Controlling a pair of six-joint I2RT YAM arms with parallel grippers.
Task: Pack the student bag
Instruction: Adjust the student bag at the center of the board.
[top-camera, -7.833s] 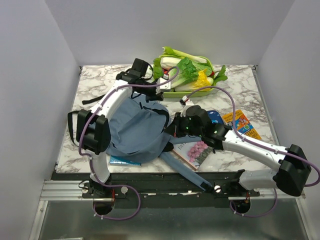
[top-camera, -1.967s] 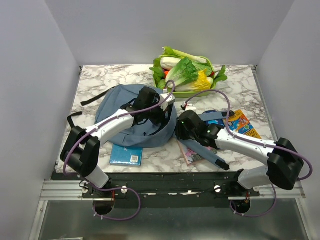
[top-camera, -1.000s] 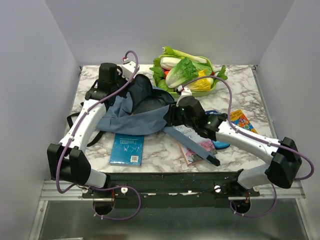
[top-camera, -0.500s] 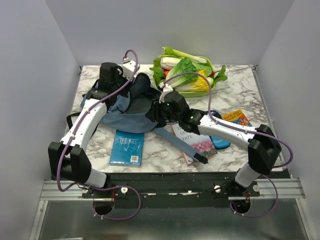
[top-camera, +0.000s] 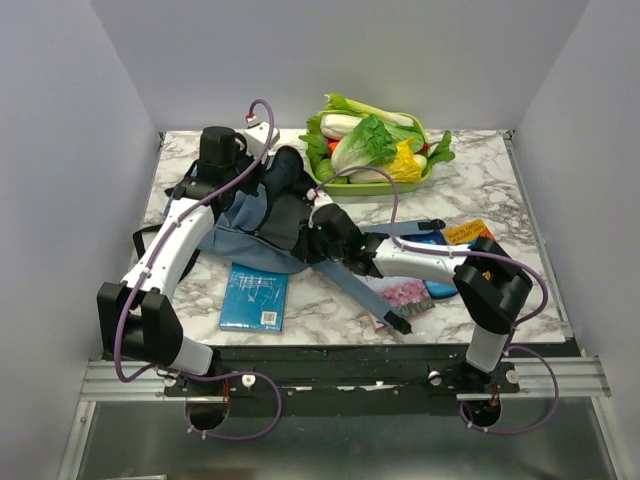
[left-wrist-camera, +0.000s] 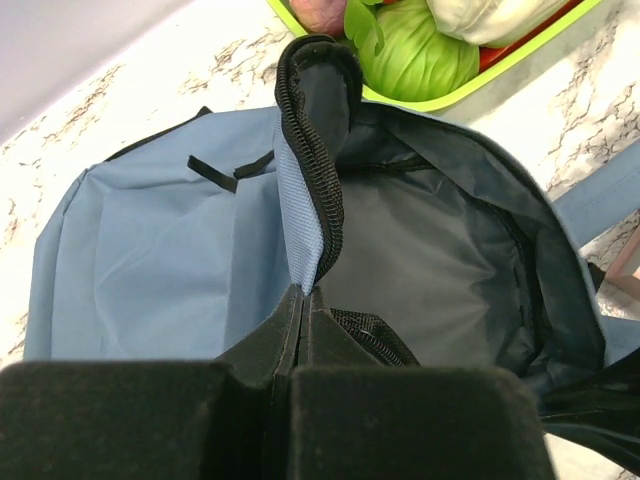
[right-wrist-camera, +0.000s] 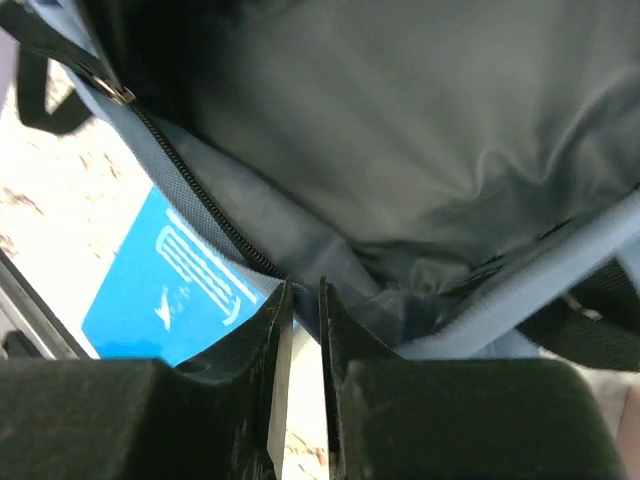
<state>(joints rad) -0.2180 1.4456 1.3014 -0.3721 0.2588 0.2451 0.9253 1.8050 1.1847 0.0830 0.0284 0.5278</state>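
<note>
Your left gripper (left-wrist-camera: 303, 300) is clamped on the zipper rim of the open student bag (top-camera: 238, 238), lying far left on the table (top-camera: 485, 170) beside the vegetable tray (top-camera: 372, 188), while your right gripper (right-wrist-camera: 302, 300) has its jaws narrowly apart at the near rim, and I cannot tell if it grips.

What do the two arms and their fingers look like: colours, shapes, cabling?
The left arm and right arm have white tubular links between chunky black joint housings. A purple cable loops along each. The fingers are tapered and matte black.

On the marble worktop (top-camera: 480, 170) lie the student bag (top-camera: 240, 238), a blue book (top-camera: 254, 298) in front of it, a flowered book (top-camera: 405, 296), an orange book (top-camera: 466, 232) and a green vegetable tray (top-camera: 372, 187) at the back.
</note>
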